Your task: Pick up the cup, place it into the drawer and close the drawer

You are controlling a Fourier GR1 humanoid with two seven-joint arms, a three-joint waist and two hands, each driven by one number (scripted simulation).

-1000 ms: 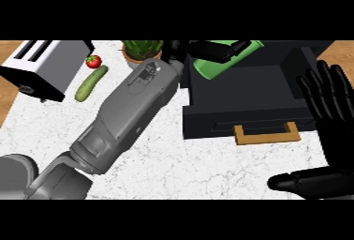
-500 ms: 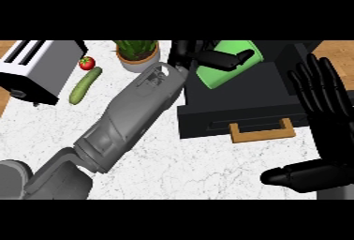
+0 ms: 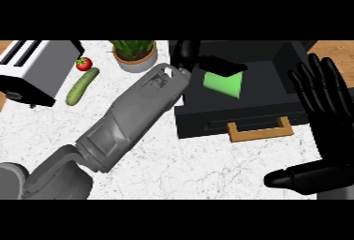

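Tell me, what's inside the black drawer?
A green cup shows in the open drawer. The left hand covers the cup's top edge, and the drawer's back corner is hidden under that hand.

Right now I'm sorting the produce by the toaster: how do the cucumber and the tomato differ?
The cucumber is long and green; the tomato is round and red. The cucumber is clearly the larger of the two. The cucumber lies slanted, and the tomato sits just beyond its upper end. Both rest on the white counter, between the toaster and the potted plant.
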